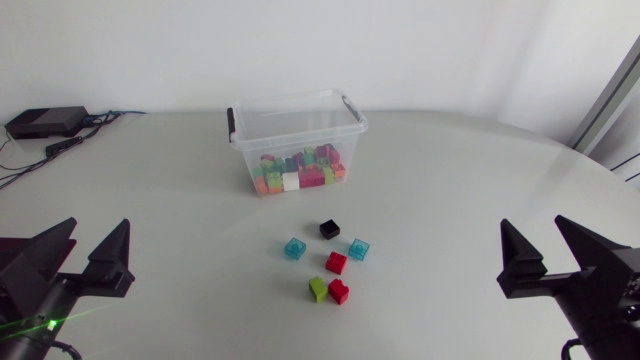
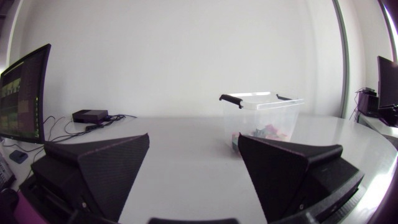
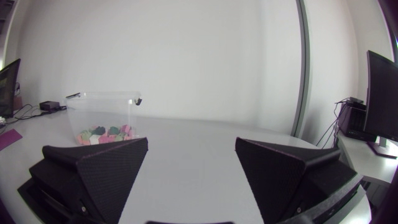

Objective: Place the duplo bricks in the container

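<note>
The clear container [image 1: 290, 135] stands on the bench [image 1: 450, 200], part filled with coloured bricks [image 1: 300, 172]. Six loose duplo bricks [image 1: 336, 262], black, two light blue, two red and green, lie clustered near its front. The left gripper [image 1: 97, 228] and right gripper [image 1: 532, 225] sit at the near sides, well apart from them, fingers spread wide, holding nothing.

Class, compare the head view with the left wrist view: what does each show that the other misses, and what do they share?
Only the head view shows the loose bricks on the table: a black brick, two light blue bricks, two red bricks and a green brick. It also shows the right gripper, which is open.

The left wrist view adds the monitors at the left and right; it sees the container side-on.

Both show the container, the bricks inside it and the open left gripper.
</note>
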`<state>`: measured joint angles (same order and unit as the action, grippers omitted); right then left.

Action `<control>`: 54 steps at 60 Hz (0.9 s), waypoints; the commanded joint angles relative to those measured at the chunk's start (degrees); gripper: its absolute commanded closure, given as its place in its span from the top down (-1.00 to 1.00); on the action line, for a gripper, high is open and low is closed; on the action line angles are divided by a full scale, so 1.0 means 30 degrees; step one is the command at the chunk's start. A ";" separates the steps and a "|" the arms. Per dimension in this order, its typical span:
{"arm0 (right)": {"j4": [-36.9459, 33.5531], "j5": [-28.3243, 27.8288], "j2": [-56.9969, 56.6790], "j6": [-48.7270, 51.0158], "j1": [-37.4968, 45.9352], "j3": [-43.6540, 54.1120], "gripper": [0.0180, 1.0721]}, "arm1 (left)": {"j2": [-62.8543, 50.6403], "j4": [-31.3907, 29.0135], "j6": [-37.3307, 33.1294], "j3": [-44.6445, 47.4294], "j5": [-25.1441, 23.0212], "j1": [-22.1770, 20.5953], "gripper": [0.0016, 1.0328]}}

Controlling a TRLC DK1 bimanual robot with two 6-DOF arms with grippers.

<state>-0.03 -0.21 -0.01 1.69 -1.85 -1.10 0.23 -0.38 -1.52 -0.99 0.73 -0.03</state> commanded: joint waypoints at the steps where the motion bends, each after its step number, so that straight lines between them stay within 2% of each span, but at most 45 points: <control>1: -0.0136 -0.0048 -0.0055 -0.0037 -0.0175 0.0397 0.93 | 0.0216 0.0040 -0.0138 0.0302 0.0020 0.0157 0.92; 23: 0.0011 0.0040 -0.0143 -0.0037 -0.0175 0.0134 0.93 | 0.0216 0.0596 -0.0109 0.0302 0.0020 0.0216 0.92; 40: -0.0634 0.0421 0.0326 -0.0154 -0.0879 -0.1741 0.93 | 0.0041 -0.0195 -0.0343 -0.1104 -0.0010 -0.0136 0.92; 47: -0.0487 0.0567 0.1556 -0.0125 -0.1113 -0.2562 0.93 | -0.1512 -0.0078 -0.0373 -0.2217 -0.0010 -0.0546 0.92; 54: -0.0223 0.0567 0.3168 -0.0125 -0.1142 -0.3675 0.93 | -0.4823 0.0245 -0.0373 -0.4151 -0.0039 -0.0897 0.92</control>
<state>-1.48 1.32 6.37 1.69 -4.84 -9.15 -8.34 -0.93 -1.98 -8.49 0.71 -1.98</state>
